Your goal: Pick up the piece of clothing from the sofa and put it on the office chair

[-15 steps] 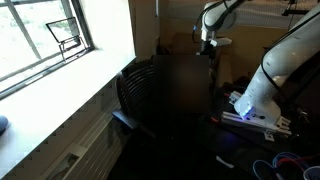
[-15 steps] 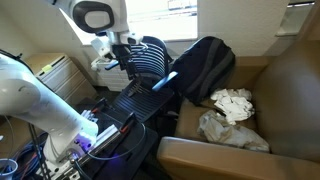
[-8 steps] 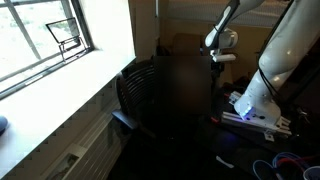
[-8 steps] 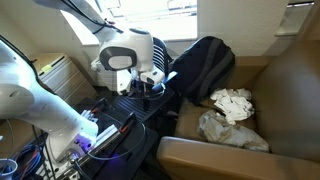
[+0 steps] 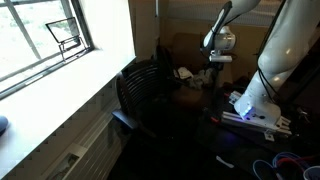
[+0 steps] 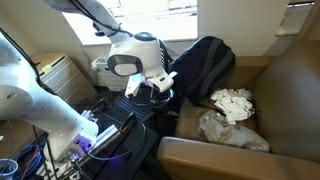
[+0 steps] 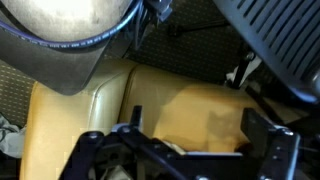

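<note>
Two crumpled white pieces of clothing (image 6: 233, 101) (image 6: 226, 130) lie on the brown leather sofa (image 6: 285, 95). My gripper (image 6: 159, 90) hangs open and empty between the office chair and the sofa, left of the clothing and not touching it. In the wrist view the gripper (image 7: 198, 138) is spread wide over a tan sofa cushion (image 7: 170, 100); a bit of white cloth (image 7: 8, 135) shows at the left edge. The black slat-backed office chair (image 5: 140, 95) stands by the window; the gripper (image 5: 218, 66) is to its right.
A black backpack (image 6: 205, 65) leans on the sofa behind my gripper. The robot's base (image 5: 255, 105) with cables stands on a black table at the right. A window sill (image 5: 60, 95) runs along the left. Black mesh (image 7: 280, 40) fills the wrist view's top right.
The arm has swung from above the chair's back down and toward the sofa; the gripper is now lower and nearer the backpack. The clothing has not moved.
</note>
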Robot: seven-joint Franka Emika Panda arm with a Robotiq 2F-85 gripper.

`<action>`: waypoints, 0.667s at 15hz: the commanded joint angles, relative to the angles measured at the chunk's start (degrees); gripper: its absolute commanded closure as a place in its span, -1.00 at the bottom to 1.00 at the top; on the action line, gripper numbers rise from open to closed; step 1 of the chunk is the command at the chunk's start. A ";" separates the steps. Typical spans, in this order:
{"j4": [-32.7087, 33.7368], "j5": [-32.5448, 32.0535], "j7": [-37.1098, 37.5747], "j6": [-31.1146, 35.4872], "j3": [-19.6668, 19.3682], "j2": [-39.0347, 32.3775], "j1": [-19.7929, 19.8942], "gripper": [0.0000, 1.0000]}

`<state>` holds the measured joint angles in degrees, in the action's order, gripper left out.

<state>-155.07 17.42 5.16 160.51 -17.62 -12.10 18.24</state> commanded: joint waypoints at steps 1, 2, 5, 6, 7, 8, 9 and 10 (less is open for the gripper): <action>7.25 12.61 -7.19 6.09 2.84 -10.36 9.62 -1.00; 10.16 15.85 -8.28 6.27 3.82 -13.02 12.57 -1.00; 18.70 17.28 -1.41 2.22 0.59 -21.50 13.29 -1.00; 12.91 15.16 -4.73 5.01 2.55 -15.27 14.92 -1.00; 15.30 15.08 -3.02 4.21 1.84 -17.81 15.22 -1.00; 16.94 15.04 -1.92 3.83 1.57 -19.74 15.16 -1.00; 17.82 15.07 -1.12 3.83 1.56 -20.98 14.92 -1.00; 18.90 17.28 0.87 5.41 2.48 -21.06 15.72 -1.00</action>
<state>-136.87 33.81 3.33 164.21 -16.66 -33.88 32.05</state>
